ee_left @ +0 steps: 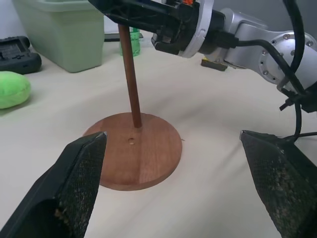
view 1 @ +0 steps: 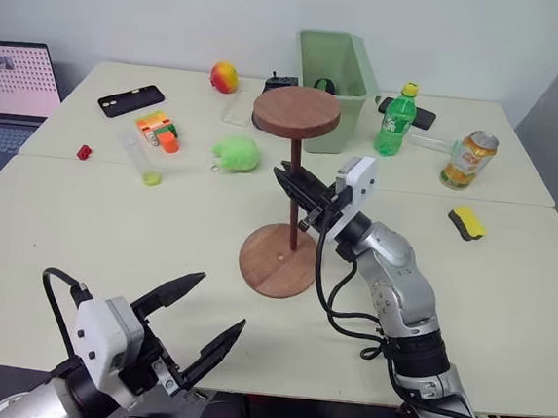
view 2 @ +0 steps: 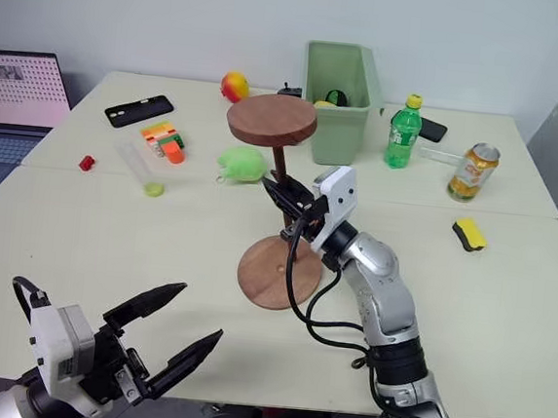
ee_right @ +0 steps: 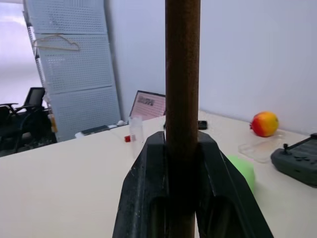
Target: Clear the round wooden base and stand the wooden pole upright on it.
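- Round wooden base [view 1: 278, 259]: flat reddish-brown disc lying on the table [view 1: 82, 231] near its middle; a small hole shows at its centre; nothing but the rod's end is on it.
- Wooden pole [view 1: 295, 186]: thin dark rod standing nearly upright, its lower end touching the base just off the centre hole, towards 1 o'clock of it; the fixed disc is at the upper end, level like a small tabletop.
- Right gripper [view 1: 296, 193]: fingers pressed together on the pole, pinching it about halfway up; the arm reaches in from the 4 o'clock side of the base; in the right wrist view the rod runs straight up between the two black fingers [ee_right: 143, 188].
- Left gripper [view 1: 208, 325]: fingers spread wide, holding nothing; it hangs at the near table edge, at about 7 o'clock from the base and well apart from it.
- Green bin [view 1: 340, 73]: at 12 o'clock from the base, behind the pole's top disc.
- Green bottle [view 1: 395, 121] and drink can [view 1: 469, 159]: at about 1 to 2 o'clock, near the far edge.
- Green plush toy [view 1: 237, 154]: at 11 o'clock from the base.
- Yellow sponge [view 1: 467, 222]: at 3 o'clock, well apart.
- Black phone [view 1: 131, 100], orange toy [view 1: 158, 130] and laptop [view 1: 11, 88]: at 10 o'clock, far left.
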`<state>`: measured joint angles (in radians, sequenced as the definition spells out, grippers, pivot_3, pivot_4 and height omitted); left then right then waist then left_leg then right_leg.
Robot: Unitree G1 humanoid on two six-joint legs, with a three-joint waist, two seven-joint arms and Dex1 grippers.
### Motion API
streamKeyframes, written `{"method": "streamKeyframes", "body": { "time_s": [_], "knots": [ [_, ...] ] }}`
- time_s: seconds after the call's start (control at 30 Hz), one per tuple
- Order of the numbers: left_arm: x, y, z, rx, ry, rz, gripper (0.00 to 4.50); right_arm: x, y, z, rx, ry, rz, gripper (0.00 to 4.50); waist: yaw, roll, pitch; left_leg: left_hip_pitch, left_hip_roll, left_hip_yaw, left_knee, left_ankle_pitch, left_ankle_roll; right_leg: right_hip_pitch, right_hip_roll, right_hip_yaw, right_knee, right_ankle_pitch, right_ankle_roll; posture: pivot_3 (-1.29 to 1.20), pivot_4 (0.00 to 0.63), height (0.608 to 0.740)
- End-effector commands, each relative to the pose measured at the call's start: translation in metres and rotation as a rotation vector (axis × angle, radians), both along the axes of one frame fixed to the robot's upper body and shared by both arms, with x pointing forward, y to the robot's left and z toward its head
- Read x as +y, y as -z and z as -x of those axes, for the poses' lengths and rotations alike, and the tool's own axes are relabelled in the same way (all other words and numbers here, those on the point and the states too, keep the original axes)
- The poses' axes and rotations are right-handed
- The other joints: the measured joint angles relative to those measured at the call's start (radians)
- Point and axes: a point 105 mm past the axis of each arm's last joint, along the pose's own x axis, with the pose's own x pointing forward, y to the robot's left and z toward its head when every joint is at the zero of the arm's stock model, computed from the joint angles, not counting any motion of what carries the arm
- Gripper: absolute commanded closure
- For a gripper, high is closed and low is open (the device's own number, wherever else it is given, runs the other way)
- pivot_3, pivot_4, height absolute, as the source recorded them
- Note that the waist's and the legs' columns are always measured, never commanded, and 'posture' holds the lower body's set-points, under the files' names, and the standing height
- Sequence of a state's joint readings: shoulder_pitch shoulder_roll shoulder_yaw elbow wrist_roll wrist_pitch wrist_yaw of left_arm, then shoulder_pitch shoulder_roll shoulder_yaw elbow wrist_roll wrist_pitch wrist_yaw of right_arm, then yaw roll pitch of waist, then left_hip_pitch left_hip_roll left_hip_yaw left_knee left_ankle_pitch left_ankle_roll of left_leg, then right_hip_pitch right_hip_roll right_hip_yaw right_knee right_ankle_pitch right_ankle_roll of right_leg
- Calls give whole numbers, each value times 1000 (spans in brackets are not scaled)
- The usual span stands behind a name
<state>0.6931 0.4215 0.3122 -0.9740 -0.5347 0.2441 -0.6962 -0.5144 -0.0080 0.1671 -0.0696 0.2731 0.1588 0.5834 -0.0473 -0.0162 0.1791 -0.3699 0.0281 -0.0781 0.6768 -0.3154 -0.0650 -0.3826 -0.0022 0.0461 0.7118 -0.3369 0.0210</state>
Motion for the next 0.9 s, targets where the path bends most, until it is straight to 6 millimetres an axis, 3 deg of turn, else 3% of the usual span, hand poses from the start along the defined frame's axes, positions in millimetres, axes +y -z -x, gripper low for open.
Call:
{"method": "streamKeyframes", "body": {
  "time_s": [0.03, 0.2, 0.4, 0.9],
  "knots": [
    [-1, -4, -1, -38, -13, 0, 0, 6, -9, 6, -53, -2, -38, 4233, -4, 0, 0, 0, 0, 0, 0, 0, 0, 0, 0, 0, 0, 0, 0, 0, 150, 740],
    [7, -6, -11, -50, -65, -4, 0, 14, -6, 14, -37, -43, -50, 4233, -3, 0, 0, 0, 1, 0, -1, 0, 0, 0, 0, 0, 0, 0, 0, 0, 150, 740],
    [7, -5, -7, -41, -75, -16, 0, 24, -1, 25, 14, -120, -67, 4233, -8, 0, 0, 0, 1, -1, -1, 0, 0, 0, 0, 0, 0, 0, 0, 0, 150, 740],
    [1, -9, -7, -47, -82, -16, 0, 22, 19, 13, -19, -69, 13, 4233, -8, 0, 0, 4, 1, -1, -1, 0, 0, 4, 0, 0, -1, 0, 0, 0, 150, 740]
  ]
}}
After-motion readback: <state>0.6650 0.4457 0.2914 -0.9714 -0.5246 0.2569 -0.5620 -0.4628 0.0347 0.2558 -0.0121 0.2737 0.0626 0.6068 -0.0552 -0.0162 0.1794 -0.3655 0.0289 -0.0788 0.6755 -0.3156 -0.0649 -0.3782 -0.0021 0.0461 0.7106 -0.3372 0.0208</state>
